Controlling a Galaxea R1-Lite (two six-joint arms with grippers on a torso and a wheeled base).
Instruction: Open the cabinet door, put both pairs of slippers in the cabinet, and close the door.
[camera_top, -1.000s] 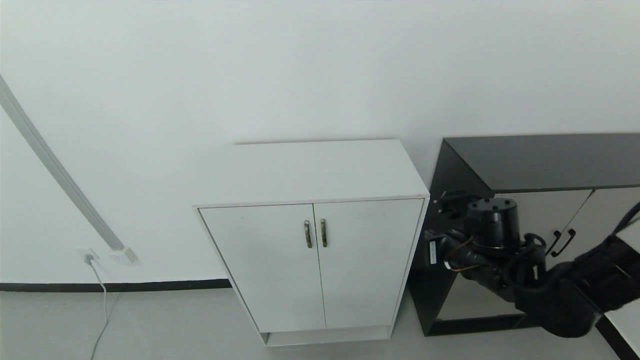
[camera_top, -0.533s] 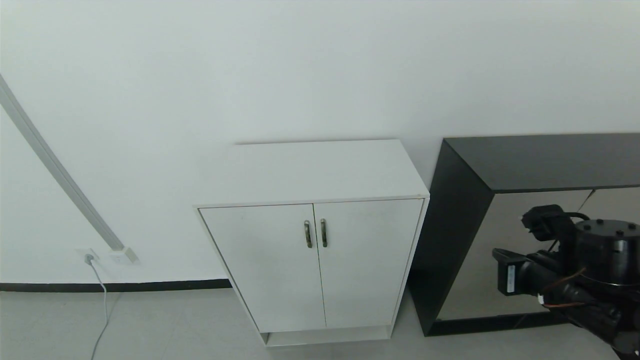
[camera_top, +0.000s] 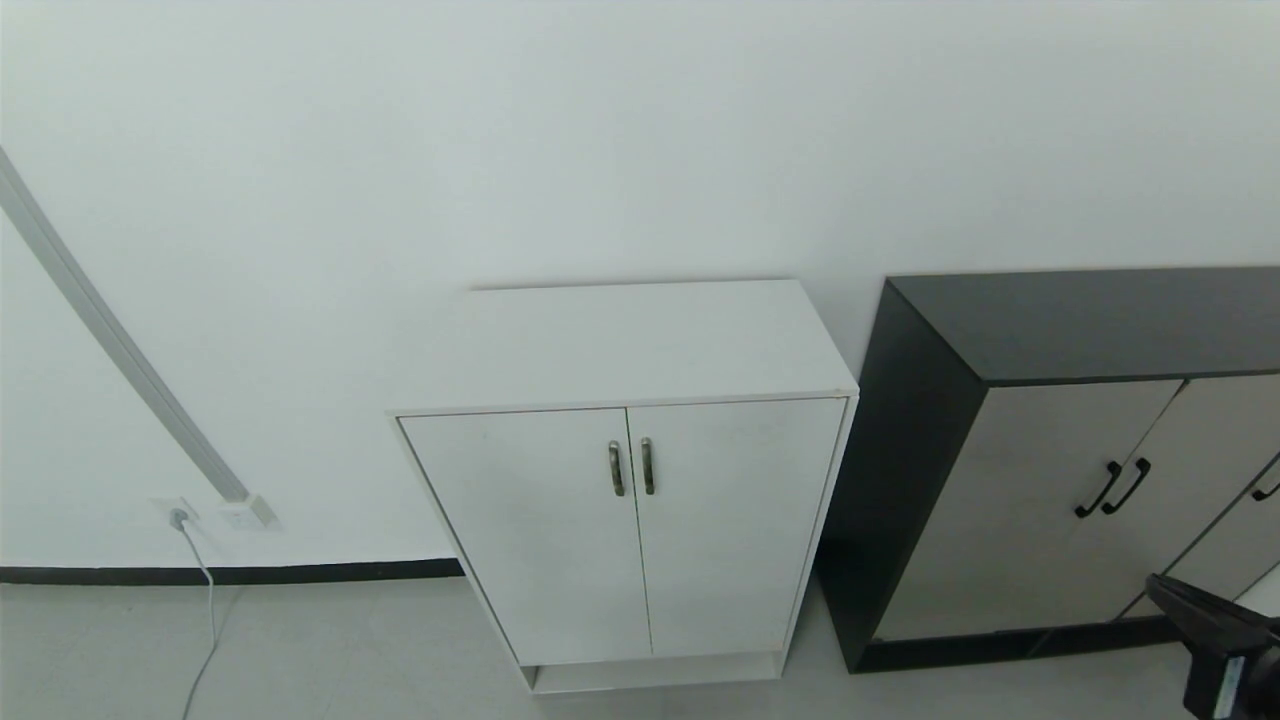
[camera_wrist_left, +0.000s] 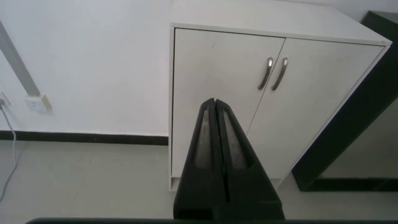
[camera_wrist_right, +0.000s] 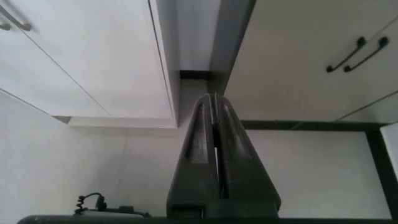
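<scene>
White cabinet (camera_top: 620, 480) against the wall (camera_top: 640, 130), its left door (camera_top: 530, 540) and right door (camera_top: 735, 520) both fully closed. The two upright metal handles (camera_top: 631, 467) sit side by side at the central seam.

Left gripper (camera_wrist_left: 215, 102): fingers pressed flat together, nothing between them. It faces the cabinet front from well back, and its tips line up with the left door, off to one side of the handles (no contact with door or handle).

Right gripper (camera_wrist_right: 215, 98): fingers likewise pressed together and empty. It is angled down toward the floor (camera_wrist_right: 93, 162), with its tips lined up on the narrow gap where the white cabinet's side meets the black cabinet (camera_top: 1050, 400), clear of both.

The black cabinet stands just beside the white one on the robot's right, its doors also closed.

On the left, low on the wall, a socket (camera_top: 178, 517) with a grey cable (camera_top: 205, 600) trailing to the floor.
</scene>
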